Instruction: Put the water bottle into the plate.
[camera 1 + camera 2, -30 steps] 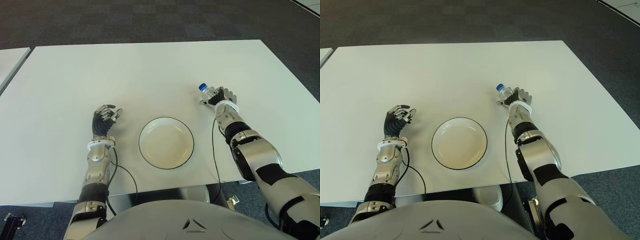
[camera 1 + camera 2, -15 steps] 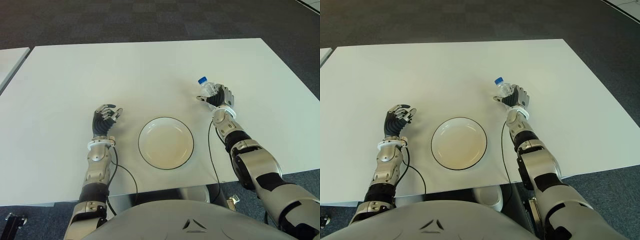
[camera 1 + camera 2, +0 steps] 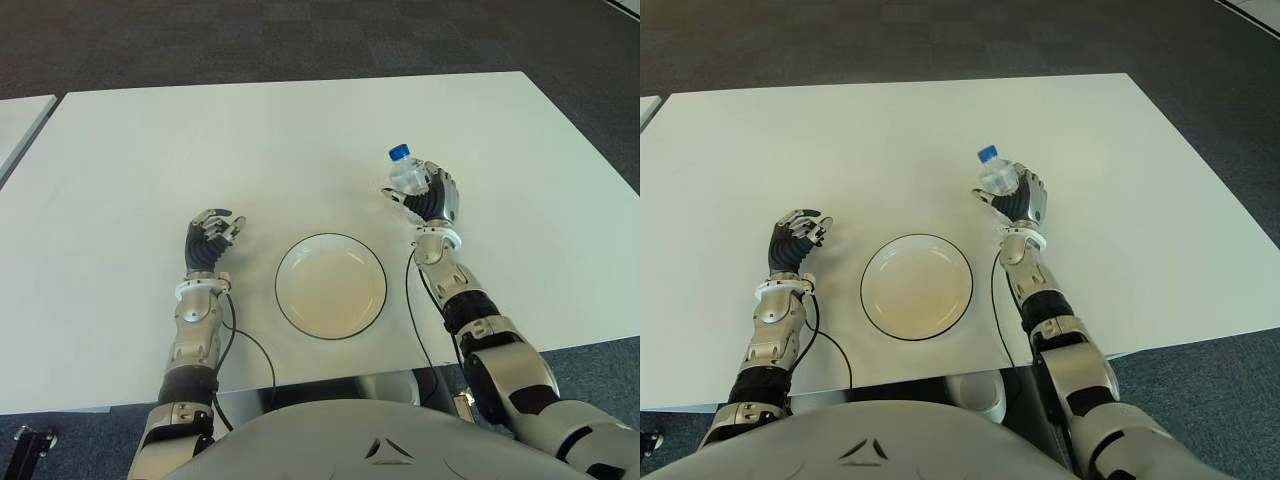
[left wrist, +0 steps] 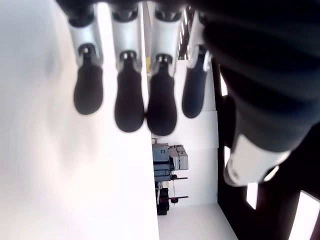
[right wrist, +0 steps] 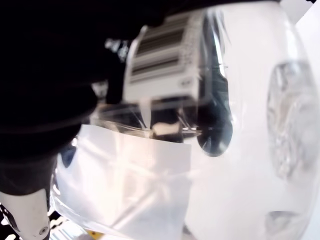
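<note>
A clear water bottle (image 3: 408, 176) with a blue cap is held tilted in my right hand (image 3: 428, 197), lifted off the white table (image 3: 300, 140). It hangs to the right of and a little behind the white plate (image 3: 331, 285) with a dark rim, which holds nothing. In the right wrist view the bottle (image 5: 200, 140) fills the picture, with dark fingers wrapped round its label. My left hand (image 3: 208, 240) shows left of the plate, its fingers curled and holding nothing.
The table's front edge runs close below the plate. A black cable (image 3: 250, 345) lies on the table by the left forearm, and another trails under the right forearm. Dark carpet lies beyond the far edge.
My right hand has carried the bottle up and leftwards, towards the plate. The left hand has not moved.
</note>
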`<state>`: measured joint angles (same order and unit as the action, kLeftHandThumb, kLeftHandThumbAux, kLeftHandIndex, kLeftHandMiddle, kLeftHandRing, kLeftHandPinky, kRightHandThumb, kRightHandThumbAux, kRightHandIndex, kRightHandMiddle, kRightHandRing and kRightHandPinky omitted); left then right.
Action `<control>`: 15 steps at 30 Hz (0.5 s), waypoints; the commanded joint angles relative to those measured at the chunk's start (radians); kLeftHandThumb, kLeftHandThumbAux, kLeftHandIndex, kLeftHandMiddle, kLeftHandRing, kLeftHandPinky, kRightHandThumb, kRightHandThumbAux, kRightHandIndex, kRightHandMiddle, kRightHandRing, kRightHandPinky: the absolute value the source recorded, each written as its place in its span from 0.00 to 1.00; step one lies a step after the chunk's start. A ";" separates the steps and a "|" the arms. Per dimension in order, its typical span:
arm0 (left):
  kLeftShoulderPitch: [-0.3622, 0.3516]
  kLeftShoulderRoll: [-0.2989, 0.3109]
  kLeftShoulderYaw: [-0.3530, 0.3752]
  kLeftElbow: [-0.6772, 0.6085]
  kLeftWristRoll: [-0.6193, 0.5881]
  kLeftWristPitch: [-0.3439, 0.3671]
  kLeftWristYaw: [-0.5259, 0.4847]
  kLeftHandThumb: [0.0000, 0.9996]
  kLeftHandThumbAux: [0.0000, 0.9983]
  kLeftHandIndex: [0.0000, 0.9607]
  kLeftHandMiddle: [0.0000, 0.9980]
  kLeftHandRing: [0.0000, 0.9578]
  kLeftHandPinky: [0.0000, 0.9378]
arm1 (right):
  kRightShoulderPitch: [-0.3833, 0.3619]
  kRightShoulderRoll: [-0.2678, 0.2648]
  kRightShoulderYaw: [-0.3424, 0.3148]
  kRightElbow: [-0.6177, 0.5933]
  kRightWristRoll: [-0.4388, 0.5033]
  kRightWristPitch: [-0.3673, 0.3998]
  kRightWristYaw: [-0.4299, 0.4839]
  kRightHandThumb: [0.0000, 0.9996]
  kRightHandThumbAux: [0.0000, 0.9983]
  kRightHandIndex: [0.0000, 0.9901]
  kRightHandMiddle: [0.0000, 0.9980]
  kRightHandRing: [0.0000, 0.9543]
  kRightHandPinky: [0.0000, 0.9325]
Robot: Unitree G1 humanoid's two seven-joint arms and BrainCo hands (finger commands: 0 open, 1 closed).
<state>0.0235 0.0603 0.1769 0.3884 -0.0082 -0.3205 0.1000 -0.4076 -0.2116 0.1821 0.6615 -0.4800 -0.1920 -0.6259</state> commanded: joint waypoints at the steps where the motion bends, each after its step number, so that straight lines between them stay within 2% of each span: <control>1: 0.010 -0.008 0.000 -0.008 -0.005 0.021 0.007 0.71 0.71 0.45 0.69 0.70 0.69 | 0.086 -0.037 0.029 -0.257 -0.026 -0.093 0.068 0.72 0.71 0.44 0.84 0.88 0.92; 8: 0.010 -0.010 -0.001 -0.007 -0.011 0.021 0.001 0.71 0.71 0.45 0.69 0.70 0.69 | 0.149 -0.065 0.044 -0.368 0.021 -0.193 0.206 0.72 0.71 0.45 0.85 0.89 0.92; 15: 0.012 -0.014 -0.002 -0.013 -0.018 0.023 -0.006 0.71 0.71 0.45 0.69 0.70 0.70 | 0.171 -0.076 0.067 -0.370 0.045 -0.307 0.321 0.72 0.71 0.45 0.86 0.90 0.93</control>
<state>0.0243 0.0540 0.1771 0.3822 -0.0153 -0.3113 0.0998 -0.2520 -0.2798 0.2365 0.2924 -0.4572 -0.4523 -0.3518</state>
